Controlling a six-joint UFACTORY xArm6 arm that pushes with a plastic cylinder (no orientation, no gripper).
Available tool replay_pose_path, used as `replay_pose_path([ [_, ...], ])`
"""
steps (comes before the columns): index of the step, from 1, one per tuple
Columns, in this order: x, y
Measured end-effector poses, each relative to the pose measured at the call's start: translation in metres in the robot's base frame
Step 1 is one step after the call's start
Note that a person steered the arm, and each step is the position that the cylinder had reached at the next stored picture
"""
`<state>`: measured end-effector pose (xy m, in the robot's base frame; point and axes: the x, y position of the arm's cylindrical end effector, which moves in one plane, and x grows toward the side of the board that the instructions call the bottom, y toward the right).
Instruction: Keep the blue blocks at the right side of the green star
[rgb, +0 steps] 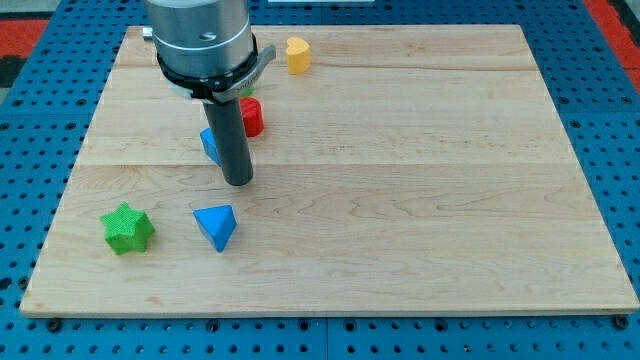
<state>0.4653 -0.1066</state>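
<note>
The green star (126, 228) lies near the board's lower left. A blue triangular block (216, 226) sits to its right, a short gap away. A second blue block (210, 145) lies higher up, mostly hidden behind my rod, so its shape is unclear. My tip (238, 181) rests on the board just right of and below that second blue block, and above the blue triangle.
A red block (252, 117) sits right of the rod, with a green block (248, 90) just above it, largely hidden by the arm. A yellow block (297, 54) lies near the view's top. The wooden board (420, 200) rests on a blue pegboard.
</note>
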Motion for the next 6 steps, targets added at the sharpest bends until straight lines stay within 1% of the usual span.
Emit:
replay_pose_path([
  [1, 0.007, -0.078],
  [2, -0.058, -0.084],
  [3, -0.068, -0.019],
  [4, -0.016, 0.084],
  [5, 0.031, 0.092],
  [6, 0.001, 0.095],
])
